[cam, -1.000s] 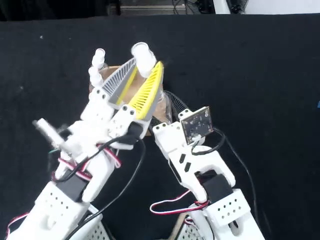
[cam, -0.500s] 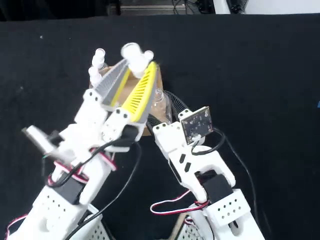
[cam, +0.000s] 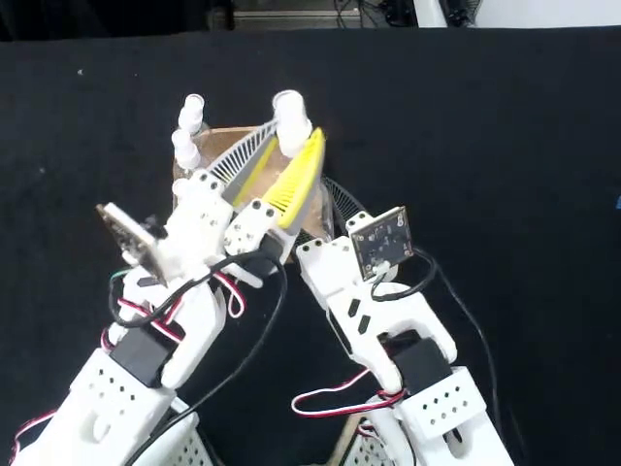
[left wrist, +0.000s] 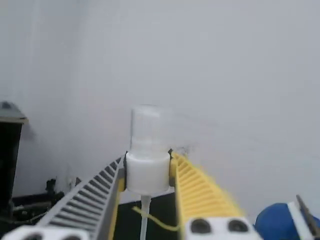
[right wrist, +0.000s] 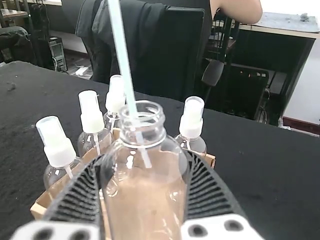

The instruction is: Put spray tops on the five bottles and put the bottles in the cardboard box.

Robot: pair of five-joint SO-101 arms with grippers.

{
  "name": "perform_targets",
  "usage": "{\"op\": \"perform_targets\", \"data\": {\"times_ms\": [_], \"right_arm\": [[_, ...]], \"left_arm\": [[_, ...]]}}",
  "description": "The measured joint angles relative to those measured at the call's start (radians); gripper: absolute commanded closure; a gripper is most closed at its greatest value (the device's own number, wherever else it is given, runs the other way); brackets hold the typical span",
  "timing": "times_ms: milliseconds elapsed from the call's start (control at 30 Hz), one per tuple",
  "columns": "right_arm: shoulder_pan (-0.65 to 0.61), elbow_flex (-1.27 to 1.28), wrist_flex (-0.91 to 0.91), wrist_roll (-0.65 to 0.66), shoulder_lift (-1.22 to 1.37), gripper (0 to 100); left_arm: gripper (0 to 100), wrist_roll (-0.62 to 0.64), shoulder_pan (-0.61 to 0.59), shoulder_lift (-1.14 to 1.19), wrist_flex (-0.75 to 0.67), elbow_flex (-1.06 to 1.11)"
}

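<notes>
My left gripper is shut on a white spray top, pinched between its grey and yellow fingers. In the high view that spray top is held over the far edge of the cardboard box. Its thin dip tube runs down into the open neck of a clear bottle. My right gripper is shut on that bottle and holds it upright at the box's right side. Several bottles with spray tops stand in the cardboard box.
Black cloth covers the table around both arms. Two capped bottles stand at the box's left side in the high view. A dark chair and a desk stand beyond the table's far edge.
The left gripper swung left with the spray top, then back right and slightly lower. Its wrist has turned. The right arm has kept still.
</notes>
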Motion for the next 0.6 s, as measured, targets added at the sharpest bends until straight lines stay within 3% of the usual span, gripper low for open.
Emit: {"op": "perform_targets", "data": {"times_ms": [67, 233, 333, 600], "right_arm": [[0.000, 0.000, 0.000, 0.000, 0.000, 98.8], [-0.002, 0.000, 0.000, 0.000, 0.000, 98.8], [-0.002, 0.000, 0.000, 0.000, 0.000, 98.8], [-0.002, 0.000, 0.000, 0.000, 0.000, 98.8]], "left_arm": [[66, 0.000, 0.000, 0.000, 0.064, -0.003], [68, 0.000, 0.003, 0.000, 0.230, -0.002], [69, 0.000, -0.006, 0.000, 0.259, -0.014], [75, 0.000, -0.206, 0.000, 0.270, -0.120]]}}
